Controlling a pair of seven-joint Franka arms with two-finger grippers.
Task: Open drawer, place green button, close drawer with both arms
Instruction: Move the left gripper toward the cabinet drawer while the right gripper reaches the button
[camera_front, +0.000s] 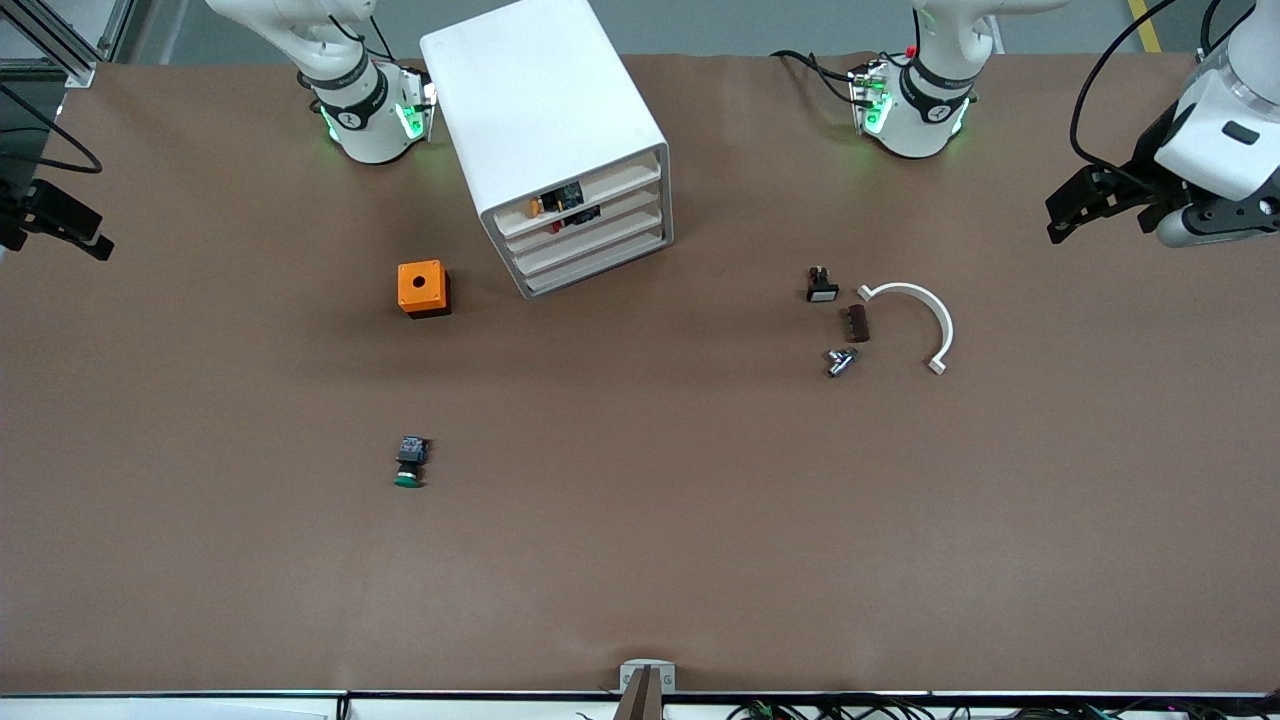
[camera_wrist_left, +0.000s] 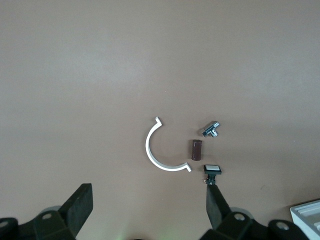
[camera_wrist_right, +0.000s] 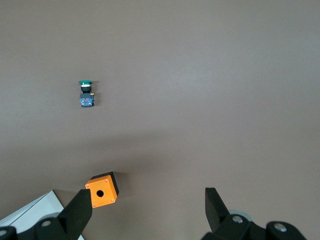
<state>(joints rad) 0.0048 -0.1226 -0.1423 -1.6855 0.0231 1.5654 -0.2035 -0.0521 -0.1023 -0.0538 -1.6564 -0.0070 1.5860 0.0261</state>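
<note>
While all four tiers of the cabinet (camera_front: 560, 140) sit flush, we log the task at its first step: the drawer (camera_front: 600, 243), third down, is not yet pulled.

Item: button (camera_front: 411, 463), lying on the bench well toward the front edge, nearer the right arm's end.

Item: left gripper (camera_front: 1085, 205), jaws wide, empty, at the left arm's end.

Item: right gripper (camera_front: 60, 225), jaws wide, empty, at its own end.

Next, we judge: one gripper reaches the drawer's front lip.
</note>
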